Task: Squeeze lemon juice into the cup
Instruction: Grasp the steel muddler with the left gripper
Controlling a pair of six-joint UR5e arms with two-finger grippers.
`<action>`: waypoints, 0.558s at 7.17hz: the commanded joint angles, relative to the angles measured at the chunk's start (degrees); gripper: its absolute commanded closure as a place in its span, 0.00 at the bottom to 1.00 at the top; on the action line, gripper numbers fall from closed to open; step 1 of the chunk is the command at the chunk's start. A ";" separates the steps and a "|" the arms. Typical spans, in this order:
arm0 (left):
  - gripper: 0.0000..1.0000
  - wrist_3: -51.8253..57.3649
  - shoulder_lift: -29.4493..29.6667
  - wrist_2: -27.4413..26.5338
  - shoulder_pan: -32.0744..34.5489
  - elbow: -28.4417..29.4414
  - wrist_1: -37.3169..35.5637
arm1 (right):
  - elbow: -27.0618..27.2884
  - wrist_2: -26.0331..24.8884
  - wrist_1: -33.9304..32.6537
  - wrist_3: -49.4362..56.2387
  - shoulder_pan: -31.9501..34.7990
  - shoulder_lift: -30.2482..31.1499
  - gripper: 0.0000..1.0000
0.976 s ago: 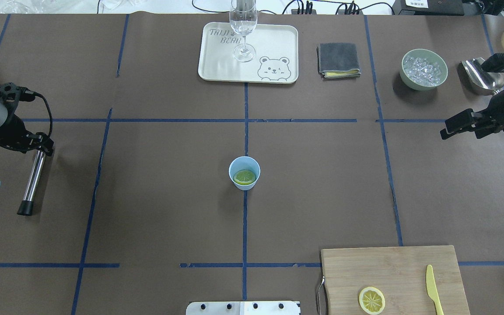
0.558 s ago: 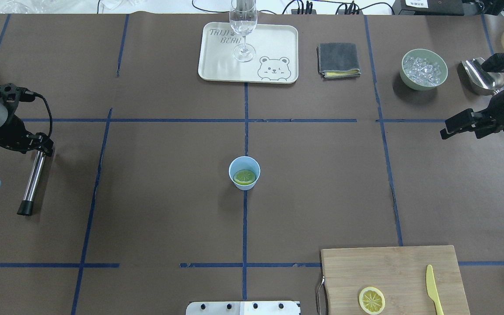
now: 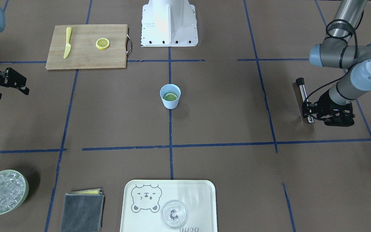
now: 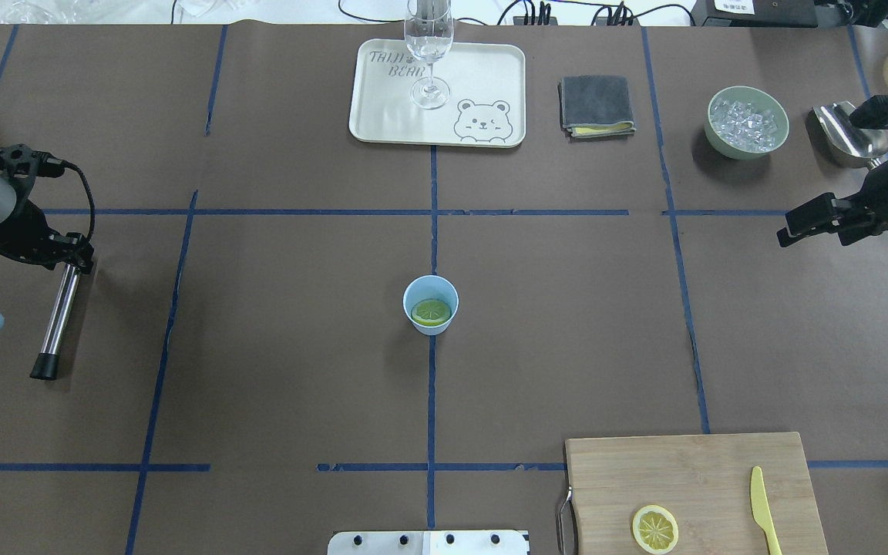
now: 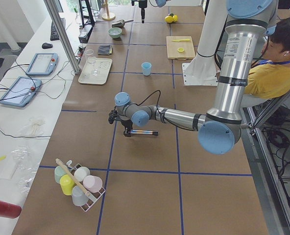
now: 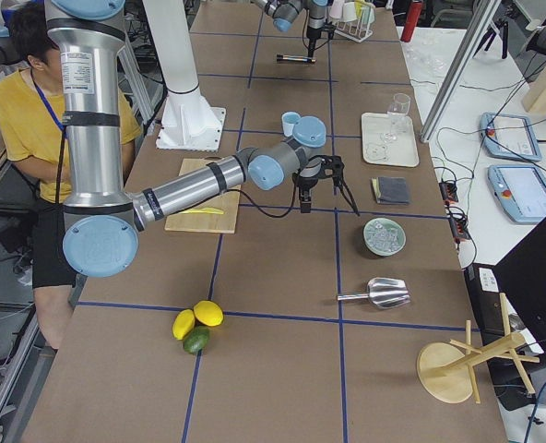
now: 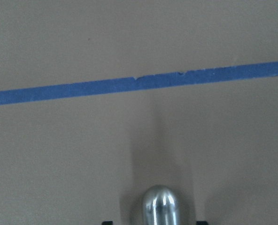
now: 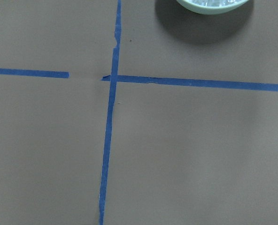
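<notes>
Lemon slice [image 4: 431, 311], thin, round and green, lies flat inside the small light-blue plastic cup [image 3: 170, 102] in the middle of the brown table [image 4: 567, 308]. Left fingers [image 4: 74, 254] close around a metal rod [image 4: 57, 316] with a black tip, far to the left. Right fingers [image 4: 802, 218] are spread and hold nothing, by the green ice bowl [image 4: 748, 146]. Both sit well apart from the cup.
</notes>
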State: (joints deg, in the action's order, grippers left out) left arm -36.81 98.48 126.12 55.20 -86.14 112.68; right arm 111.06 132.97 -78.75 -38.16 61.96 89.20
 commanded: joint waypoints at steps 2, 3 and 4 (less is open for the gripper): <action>0.52 -0.02 0.04 0.00 -0.09 0.01 0.00 | -0.05 -0.08 0.00 0.01 0.00 0.01 0.00; 0.52 -0.10 0.04 0.09 -1.48 0.01 0.00 | 0.03 0.01 0.00 0.01 0.09 0.10 0.00; 0.66 -0.11 0.04 0.09 -1.58 -0.08 0.00 | 0.12 0.01 0.00 0.01 0.09 0.01 0.00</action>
State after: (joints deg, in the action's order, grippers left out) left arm -36.87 98.52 126.18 54.18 -86.15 112.68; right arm 111.07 132.95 -78.75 -38.15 62.01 89.25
